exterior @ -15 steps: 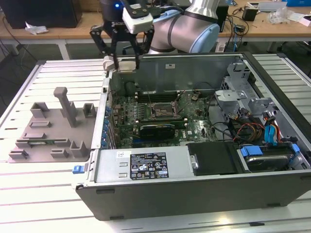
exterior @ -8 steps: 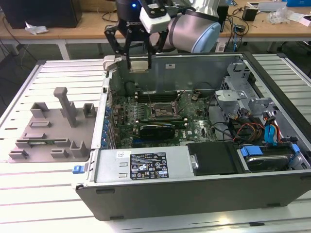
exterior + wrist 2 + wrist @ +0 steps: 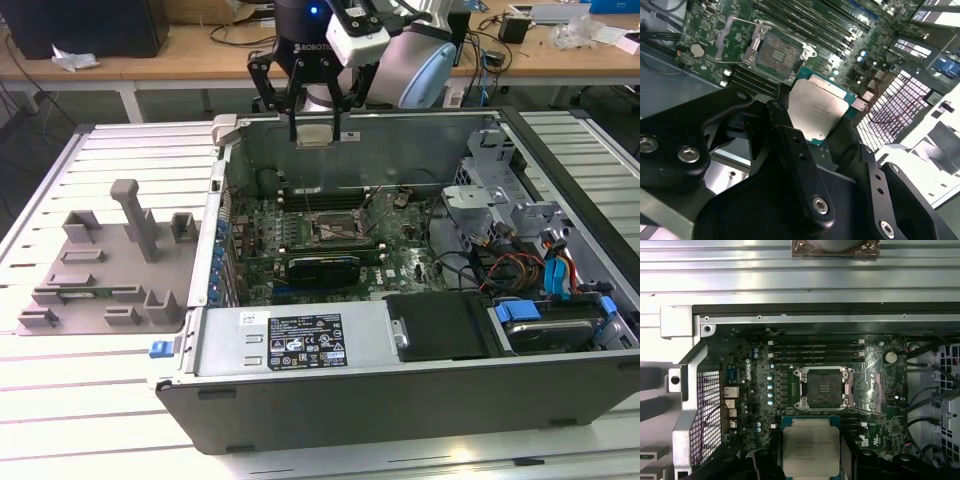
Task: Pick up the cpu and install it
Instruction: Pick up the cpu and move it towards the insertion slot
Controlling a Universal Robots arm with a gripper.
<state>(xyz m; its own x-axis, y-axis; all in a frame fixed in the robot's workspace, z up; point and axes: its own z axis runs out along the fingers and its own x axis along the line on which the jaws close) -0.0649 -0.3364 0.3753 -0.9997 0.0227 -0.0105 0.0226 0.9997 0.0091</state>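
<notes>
above the computer case [image 3: 420, 405] rear wall, jaws pinch the cpu [image 3: 314, 135] by opposite edges; motherboard socket [image 3: 336, 229] lies open, empty

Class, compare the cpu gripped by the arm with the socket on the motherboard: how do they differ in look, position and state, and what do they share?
The cpu has a plain silvery metal top; the socket has a dark centre inside a metal frame. The cpu hangs in the tool, off the board; the socket sits fixed on the motherboard. The cpu is clamped; the socket lies open and empty. Both are square.
</notes>
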